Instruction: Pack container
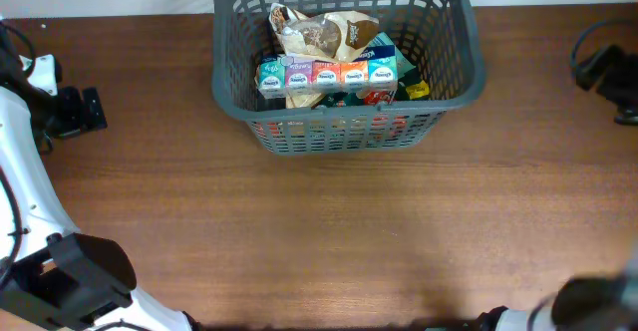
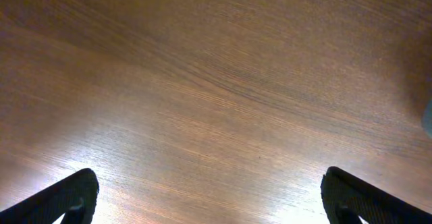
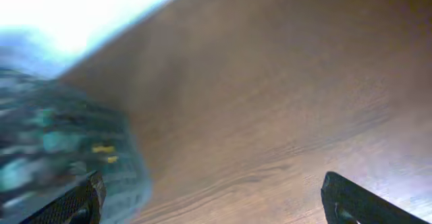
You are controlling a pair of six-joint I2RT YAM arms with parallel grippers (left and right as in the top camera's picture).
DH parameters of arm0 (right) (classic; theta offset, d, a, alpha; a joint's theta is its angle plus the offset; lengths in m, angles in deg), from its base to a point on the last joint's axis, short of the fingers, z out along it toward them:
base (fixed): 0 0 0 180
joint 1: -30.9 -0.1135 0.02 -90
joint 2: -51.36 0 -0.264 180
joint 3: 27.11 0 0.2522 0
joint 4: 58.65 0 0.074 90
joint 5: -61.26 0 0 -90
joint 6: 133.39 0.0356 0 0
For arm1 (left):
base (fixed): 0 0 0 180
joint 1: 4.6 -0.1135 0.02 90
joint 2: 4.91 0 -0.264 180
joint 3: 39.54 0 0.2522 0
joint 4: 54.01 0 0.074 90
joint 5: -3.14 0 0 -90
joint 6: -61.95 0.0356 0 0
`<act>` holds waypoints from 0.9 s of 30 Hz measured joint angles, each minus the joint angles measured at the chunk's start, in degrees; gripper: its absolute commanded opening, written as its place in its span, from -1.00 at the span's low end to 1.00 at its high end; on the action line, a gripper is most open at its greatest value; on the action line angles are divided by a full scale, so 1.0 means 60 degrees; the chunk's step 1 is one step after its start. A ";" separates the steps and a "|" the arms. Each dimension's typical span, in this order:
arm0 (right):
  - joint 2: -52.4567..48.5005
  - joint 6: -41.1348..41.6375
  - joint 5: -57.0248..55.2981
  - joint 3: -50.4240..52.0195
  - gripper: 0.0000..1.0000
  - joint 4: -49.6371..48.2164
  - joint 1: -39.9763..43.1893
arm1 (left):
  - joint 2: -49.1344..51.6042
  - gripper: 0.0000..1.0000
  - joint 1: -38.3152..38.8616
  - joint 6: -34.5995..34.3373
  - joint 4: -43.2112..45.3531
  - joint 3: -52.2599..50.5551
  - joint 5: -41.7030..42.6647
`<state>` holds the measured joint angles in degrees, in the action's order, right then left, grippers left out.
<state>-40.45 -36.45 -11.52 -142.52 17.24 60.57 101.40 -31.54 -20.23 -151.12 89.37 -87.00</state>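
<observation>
The container [image 1: 344, 132] sits at the far centre of the table [image 1: 329, 231], long axis running left to right, with packets [image 1: 324, 74] inside. Left gripper [image 2: 216, 207] and right gripper [image 3: 216, 204] have their fingers spread wide and hold nothing. I judge the right arm nearer, since its wrist view shows the basket wall, blurred, at left.

The left arm [image 1: 22, 171] is cased in white, with black joints [image 1: 88, 271]. Its fingers [image 2: 67, 198] are seen as black wedges.
</observation>
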 measured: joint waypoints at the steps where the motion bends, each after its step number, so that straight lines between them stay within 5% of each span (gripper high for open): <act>1: 0.0433 0.0011 -0.0004 0.0000 0.98 -0.0004 -0.0178 | 0.0000 0.99 0.0000 0.0000 0.0000 0.0000 0.0000; 6: 0.3497 0.0018 0.0080 -0.0011 0.98 -0.0022 -0.2448 | 0.0000 0.98 0.0000 -0.0004 0.0000 0.0000 0.0004; 15: 0.6798 -0.1056 -0.1632 0.0546 0.98 -0.0681 -0.3978 | 0.0000 0.99 0.0004 -0.0007 0.0000 -0.0007 0.0004; 19: 0.8521 -0.1359 -0.2983 0.2477 0.98 -0.2484 -0.4033 | 0.0000 0.98 0.0000 -0.0029 0.0000 -0.0015 0.0000; 27: 1.2353 -0.1494 -0.3351 0.9584 0.98 -0.5176 -0.4036 | 0.0000 0.99 0.0000 -0.0029 0.0004 -0.0018 0.0036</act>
<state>33.67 -45.41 -31.63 -85.01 -13.82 36.36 101.40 -31.54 -20.41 -151.10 89.26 -86.78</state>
